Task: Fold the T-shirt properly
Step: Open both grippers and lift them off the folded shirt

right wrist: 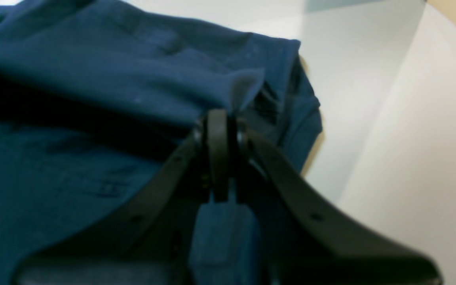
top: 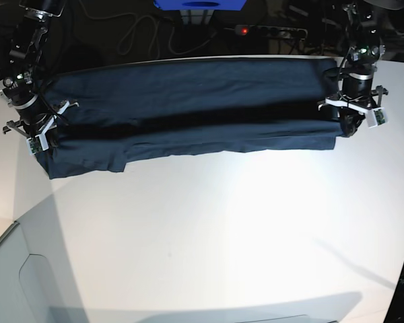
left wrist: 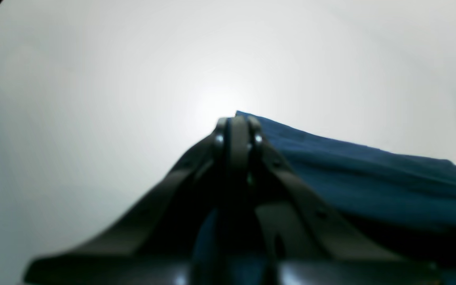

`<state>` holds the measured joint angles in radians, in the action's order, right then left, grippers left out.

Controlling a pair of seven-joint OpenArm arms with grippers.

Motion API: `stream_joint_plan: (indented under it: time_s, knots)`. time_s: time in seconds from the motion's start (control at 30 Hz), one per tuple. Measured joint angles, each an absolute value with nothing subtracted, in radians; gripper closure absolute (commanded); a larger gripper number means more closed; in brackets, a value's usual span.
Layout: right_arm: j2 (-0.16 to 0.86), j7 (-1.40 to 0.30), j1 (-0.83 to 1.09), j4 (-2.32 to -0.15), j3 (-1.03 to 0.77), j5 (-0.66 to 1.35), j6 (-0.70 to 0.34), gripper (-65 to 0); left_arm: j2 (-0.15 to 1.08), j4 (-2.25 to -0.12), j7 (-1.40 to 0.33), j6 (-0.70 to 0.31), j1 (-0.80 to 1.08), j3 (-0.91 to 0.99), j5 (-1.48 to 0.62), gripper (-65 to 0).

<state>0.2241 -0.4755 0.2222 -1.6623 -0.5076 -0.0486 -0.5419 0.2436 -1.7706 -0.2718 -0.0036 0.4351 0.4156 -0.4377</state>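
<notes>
The dark navy T-shirt [top: 188, 101] lies stretched sideways across the far part of the white table [top: 222, 235], with a long fold held slightly raised over the lower layer. My left gripper [top: 350, 124] is at the shirt's right end in the base view, shut on the fabric edge. In the left wrist view its closed fingertips [left wrist: 236, 126] pinch the shirt [left wrist: 370, 178] at a corner. My right gripper [top: 42, 138] is at the shirt's left end, also shut. Its wrist view shows a corner of the cloth [right wrist: 93, 79] poking out past the closed tips [right wrist: 218, 118].
Behind the table's far edge lie cables and a power strip with a red light [top: 242, 29], plus a blue object [top: 202, 3]. A table edge and a lower white panel [top: 13, 269] sit at the near left.
</notes>
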Motion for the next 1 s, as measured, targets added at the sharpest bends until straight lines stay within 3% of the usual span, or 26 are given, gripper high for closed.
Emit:
stream_joint_plan:
  time_s: [0.5, 0.6, 0.73, 0.8, 0.87, 0.93, 1.0]
  knots:
    - [0.224, -0.476, 0.234, -1.662, -0.505, -0.049, -0.542, -0.9, 0.221, -1.721, -0.273, -0.001, 0.451, 0.363, -0.433, 0.0]
    - [0.224, -0.477, 0.245, -1.662, -0.504, -0.049, -0.542, -8.5, 0.220, -1.707, -0.278, 0.000, 0.451, 0.362, -0.434, 0.0]
    - [0.224, -0.479, 0.251, -1.662, -0.504, -0.051, -0.542, -24.8, 0.221, -1.703, -0.269, -0.001, 0.451, 0.362, -0.434, 0.0]
    - [0.224, -0.477, 0.250, -1.664, -0.504, -0.049, -0.542, -31.8, 0.221, -1.703, -0.269, -0.001, 0.451, 0.362, -0.434, -4.2]
    - [0.224, -0.477, 0.251, -1.666, -0.506, -0.049, -0.542, -36.5, 0.221, -1.703, -0.270, 0.001, 0.451, 0.363, -0.434, -13.5]
    - [0.225, -0.476, 0.250, -1.666, -0.508, -0.049, -0.542, -38.4, 0.221, -1.705, -0.269, 0.004, 0.451, 0.365, -0.434, -22.1]
    - [0.224, -0.476, 0.250, -1.668, -0.508, -0.049, -0.542, -38.1, 0.221, -1.706, -0.269, 0.003, 0.451, 0.365, -0.434, -26.2]
